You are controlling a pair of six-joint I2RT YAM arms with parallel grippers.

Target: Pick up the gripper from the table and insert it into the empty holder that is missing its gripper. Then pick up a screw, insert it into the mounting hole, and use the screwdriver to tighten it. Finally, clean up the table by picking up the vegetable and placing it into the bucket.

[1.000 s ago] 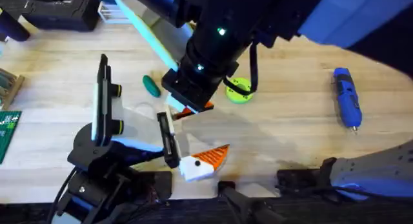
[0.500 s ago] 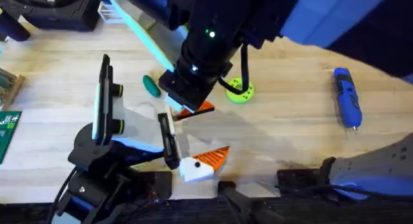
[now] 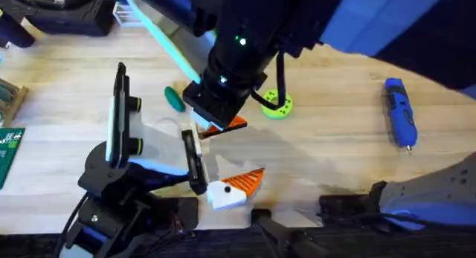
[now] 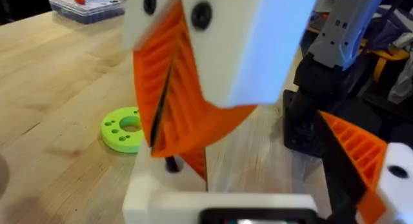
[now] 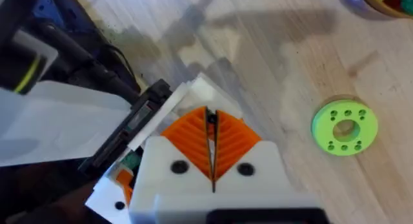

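My right claw pads together, pinching thin dark part; small, light, stiff, slippery. Grip mid-shank, near green disc.

A pale wooden table with a visible grain carries the scene, lit from above so that soft grey shadows fall across its middle. At its far left corner sits a dark box. A green circuit board lies at the left edge. In the left wrist view a clear plastic parts box rests on the table's far end.
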